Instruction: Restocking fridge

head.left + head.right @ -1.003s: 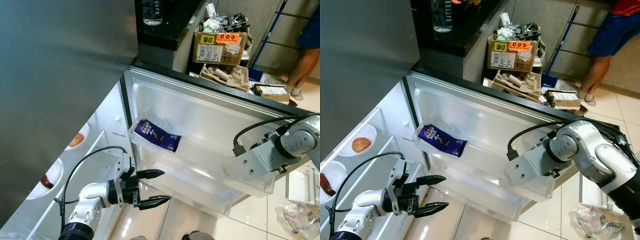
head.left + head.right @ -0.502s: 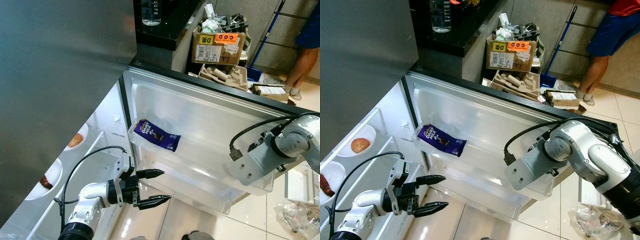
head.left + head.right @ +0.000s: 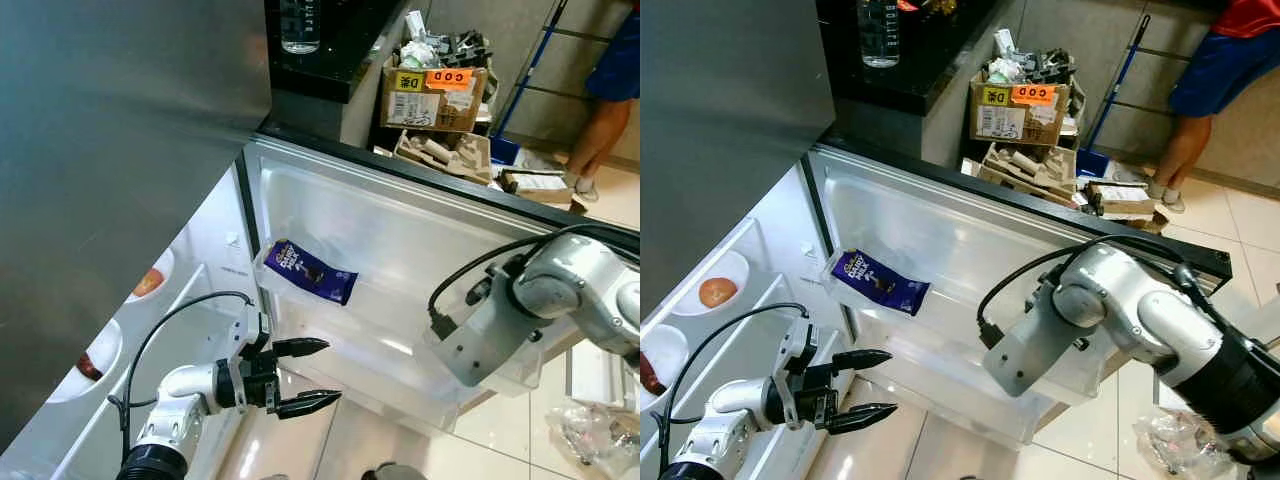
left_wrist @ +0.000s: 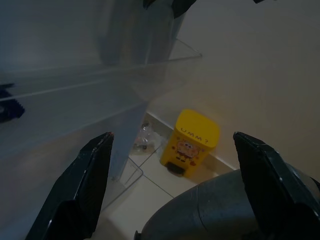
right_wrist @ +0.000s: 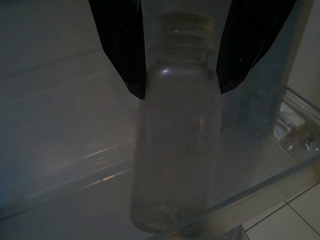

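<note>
The right gripper [image 5: 180,55] grips a clear plastic bottle [image 5: 175,150] by its neck, fingers clamped either side — its base inside the fridge door's upper bin [image 3: 1060,385]. The left gripper [image 3: 312,375] hovers spread wide and empty near that bin's left end. A purple chocolate bar [image 3: 310,271] lies in the upper bin.

I am seeing a cardboard box [image 3: 1018,108] full of junk sitting on the floor behind the fridge, with flat cardboard trays [image 3: 1022,167] lying in front of it. A person [image 3: 1213,75] in blue shorts is standing near a blue pole [image 3: 1108,88]. A little yellow bin [image 4: 194,141] is sitting on the tiled floor [image 3: 1262,230] by a wall. A crinkly plastic bag [image 3: 1185,443] is lying on the floor.
</note>
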`<state>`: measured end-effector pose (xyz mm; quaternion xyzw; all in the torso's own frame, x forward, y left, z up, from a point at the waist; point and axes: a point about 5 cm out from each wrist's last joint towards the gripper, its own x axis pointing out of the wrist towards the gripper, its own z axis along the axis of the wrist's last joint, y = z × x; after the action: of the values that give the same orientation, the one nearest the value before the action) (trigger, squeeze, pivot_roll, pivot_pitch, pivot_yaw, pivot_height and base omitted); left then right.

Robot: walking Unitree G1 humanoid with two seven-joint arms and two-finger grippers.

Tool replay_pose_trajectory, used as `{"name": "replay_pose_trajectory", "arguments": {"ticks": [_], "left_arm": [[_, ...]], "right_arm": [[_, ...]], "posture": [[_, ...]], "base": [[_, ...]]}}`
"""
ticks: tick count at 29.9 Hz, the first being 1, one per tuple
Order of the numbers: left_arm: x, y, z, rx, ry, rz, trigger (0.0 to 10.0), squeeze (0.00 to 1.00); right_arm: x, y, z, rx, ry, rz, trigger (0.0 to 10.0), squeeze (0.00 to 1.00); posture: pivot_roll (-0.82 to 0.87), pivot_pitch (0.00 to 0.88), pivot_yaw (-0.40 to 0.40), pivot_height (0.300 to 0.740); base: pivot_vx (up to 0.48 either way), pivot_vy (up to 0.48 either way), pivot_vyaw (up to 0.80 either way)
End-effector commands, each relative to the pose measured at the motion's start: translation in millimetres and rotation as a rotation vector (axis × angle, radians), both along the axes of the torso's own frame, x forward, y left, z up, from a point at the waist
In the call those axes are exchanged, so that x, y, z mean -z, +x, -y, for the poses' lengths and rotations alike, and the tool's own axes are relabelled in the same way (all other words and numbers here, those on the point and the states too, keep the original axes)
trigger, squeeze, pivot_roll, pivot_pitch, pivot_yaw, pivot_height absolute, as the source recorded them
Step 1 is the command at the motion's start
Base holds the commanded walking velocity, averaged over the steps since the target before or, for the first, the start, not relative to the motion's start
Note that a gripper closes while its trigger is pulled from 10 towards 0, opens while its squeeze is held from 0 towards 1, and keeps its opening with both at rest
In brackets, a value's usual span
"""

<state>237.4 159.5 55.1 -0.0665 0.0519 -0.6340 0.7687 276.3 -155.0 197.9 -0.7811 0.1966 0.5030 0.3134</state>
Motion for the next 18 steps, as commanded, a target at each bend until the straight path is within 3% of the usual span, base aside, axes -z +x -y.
{"name": "replay_pose_trajectory", "arguments": {"ticks": [1, 7, 8, 12, 18], "left_arm": [[2, -2.0, 6.5, 0.022, -0.008, -0.007, 10.0, 0.0], [2, -2.4, 6.6, 0.022, -0.008, -0.009, 10.0, 0.0], [2, -2.4, 6.8, 0.021, -0.009, -0.009, 10.0, 0.0], [3, -2.7, 8.0, 0.02, -0.013, -0.009, 10.0, 0.0], [3, -3.4, 8.7, 0.019, -0.015, -0.012, 10.0, 0.0]], "right_arm": [[18, -5.8, -2.1, -0.022, -0.02, -0.068, 0.0, 0.0], [22, -2.5, 7.9, -0.009, -0.083, -0.077, 0.0, 0.0], [24, -4.4, 18.2, -0.003, -0.146, -0.094, 0.0, 0.0], [32, -12.0, 33.6, 0.012, -0.23, -0.154, 0.0, 0.0], [38, -16.9, 39.2, 0.017, -0.255, -0.188, 0.0, 0.0]], "posture": [[-0.13, 0.09, -0.063, 0.74], [-0.13, 0.091, -0.064, 0.74], [-0.13, 0.092, -0.068, 0.74], [-0.14, 0.096, -0.071, 0.74], [-0.14, 0.099, -0.071, 0.74]], "base": [[0.0, 0.0, 0.0], [0.0, 0.0, 0.0], [0.0, 0.0, 0.0], [0.0, 0.0, 0.0], [0.0, 0.0, 0.0]]}}
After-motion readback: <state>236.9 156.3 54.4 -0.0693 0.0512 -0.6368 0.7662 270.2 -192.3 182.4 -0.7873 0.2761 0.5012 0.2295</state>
